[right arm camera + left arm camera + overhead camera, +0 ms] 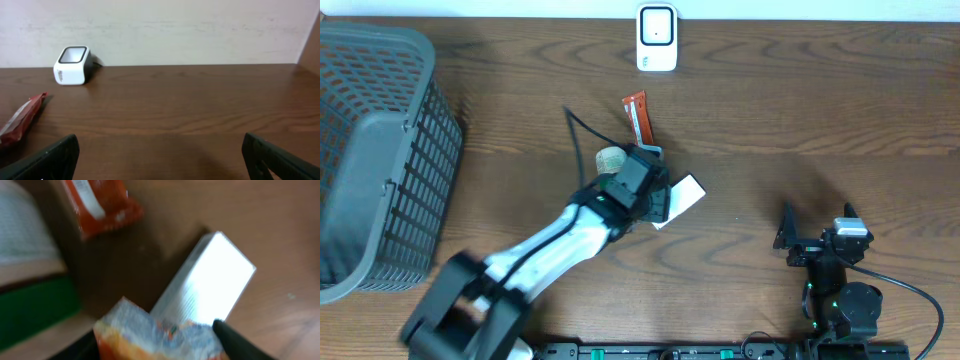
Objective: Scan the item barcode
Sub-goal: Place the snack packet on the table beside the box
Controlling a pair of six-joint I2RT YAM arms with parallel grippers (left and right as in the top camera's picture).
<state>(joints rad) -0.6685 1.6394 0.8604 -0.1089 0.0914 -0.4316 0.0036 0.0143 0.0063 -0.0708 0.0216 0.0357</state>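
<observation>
The left gripper [650, 192] sits near the middle of the table [800, 110], its jaws partway apart and closed on an orange-and-white pouch [150, 332]. The wrist view is blurred, so it is not clear whether the pouch is lifted or still on the wood. A dark fingertip [235, 340] presses against the pouch's right edge.

Just beyond the pouch lies a white box [682, 197], set at a slant on the table and partly under the gripper in the overhead view. A small round roll [611, 158] sits just to the gripper's far left side, and a red packet [637, 113] lies a little further out, towards the back. The white scanner [657, 38] stands upright at the far edge of the table, well apart from the pouch.

The grey basket [425, 160] stands at the left edge of the table, well away from the gripper. Only its grey floor and slatted walls show through its open top.

The left arm stretches from the near left corner diagonally up towards the centre, with its wrist angled down over the white box. The right gripper [160, 150] hangs at the near right with its jaws spread wide and nothing between them, facing the scanner and the back wall across bare wood.
</observation>
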